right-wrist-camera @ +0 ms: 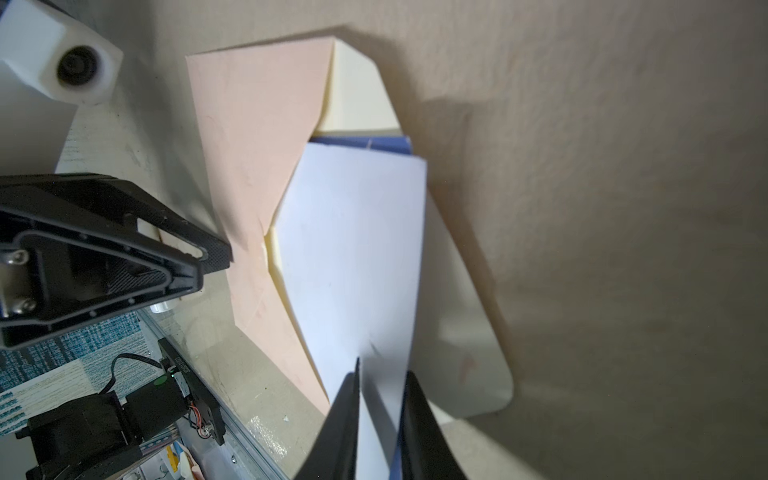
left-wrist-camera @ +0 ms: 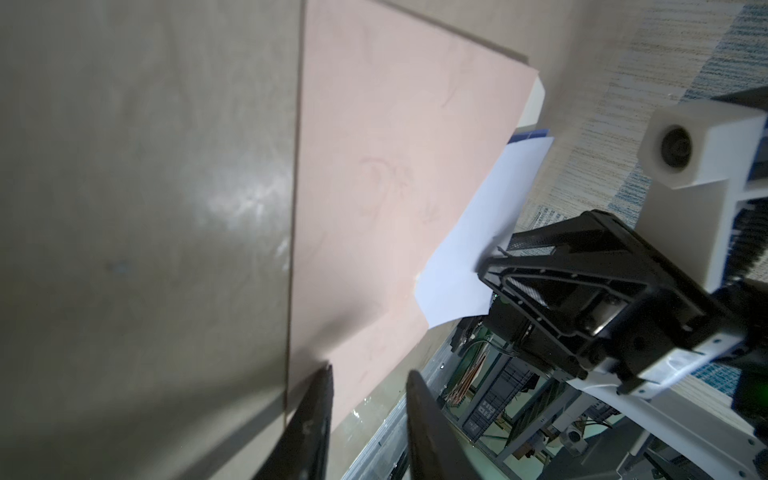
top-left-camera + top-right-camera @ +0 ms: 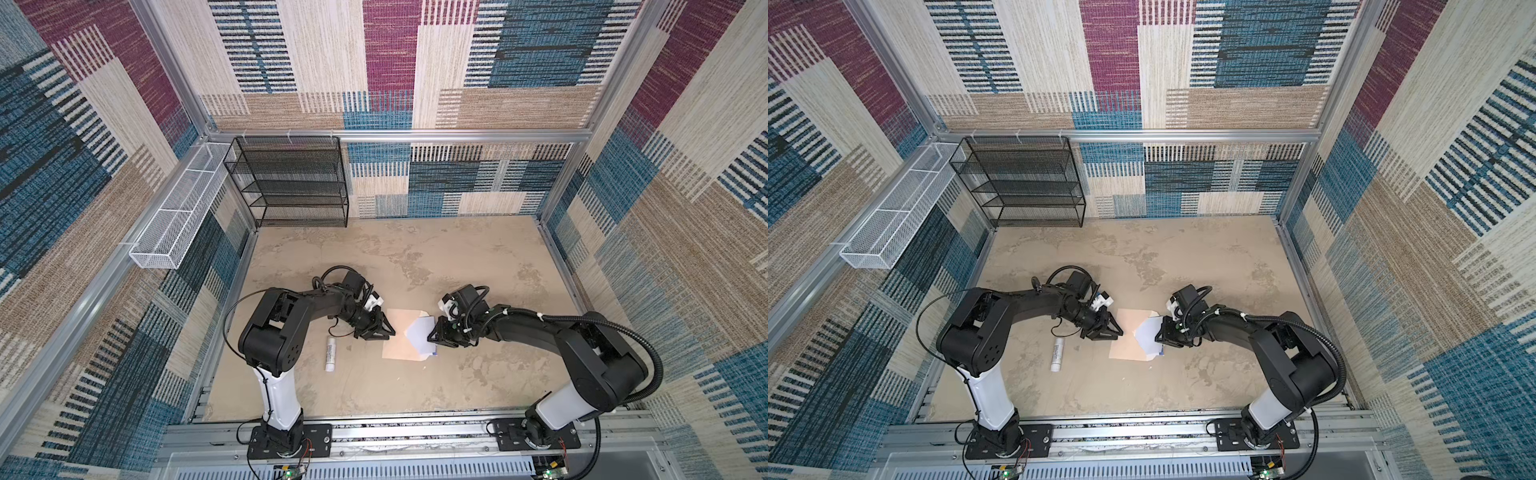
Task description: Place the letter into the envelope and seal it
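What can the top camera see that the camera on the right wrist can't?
Only a top view shows the black mesh rack and the white wire basket. Only the right wrist view shows the thin cream lining inside the mouth of the envelope. Both show that peach envelope, the white letter and the left gripper.

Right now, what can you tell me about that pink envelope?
The envelope is pale peach-pink paper, lying flat on the table. Its cream flap is open, pointing toward the right arm. The white letter lies across its mouth; whether it is inside I cannot tell. The left tool sits open at the opposite edge.
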You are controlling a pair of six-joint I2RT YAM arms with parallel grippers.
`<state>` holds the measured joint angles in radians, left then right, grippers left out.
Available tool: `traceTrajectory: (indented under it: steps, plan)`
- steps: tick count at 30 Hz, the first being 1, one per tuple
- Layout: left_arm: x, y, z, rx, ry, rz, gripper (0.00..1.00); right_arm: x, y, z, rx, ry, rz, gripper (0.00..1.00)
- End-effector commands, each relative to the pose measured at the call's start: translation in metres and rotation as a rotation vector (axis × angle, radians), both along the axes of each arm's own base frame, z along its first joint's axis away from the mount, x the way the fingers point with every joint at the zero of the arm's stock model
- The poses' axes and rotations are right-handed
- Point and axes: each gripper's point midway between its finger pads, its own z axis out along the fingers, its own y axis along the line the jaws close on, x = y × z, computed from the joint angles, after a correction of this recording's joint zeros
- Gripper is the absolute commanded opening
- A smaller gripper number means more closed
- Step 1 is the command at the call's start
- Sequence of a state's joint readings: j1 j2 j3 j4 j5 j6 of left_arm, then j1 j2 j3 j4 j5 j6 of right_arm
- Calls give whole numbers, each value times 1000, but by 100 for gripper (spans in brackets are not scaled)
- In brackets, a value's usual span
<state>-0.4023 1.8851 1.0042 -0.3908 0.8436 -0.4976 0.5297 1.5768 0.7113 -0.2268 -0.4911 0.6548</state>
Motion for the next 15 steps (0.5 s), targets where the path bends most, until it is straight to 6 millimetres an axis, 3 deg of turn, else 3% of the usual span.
traceTrajectory:
  steps: [1,15]
  plan:
    - [1,-1,-3,2,-2,2,33,5,5,3,22,-16,0,19]
    - [-1,-1,-8,-3,16,-4,32,10,13,3,56,-4,-2,16]
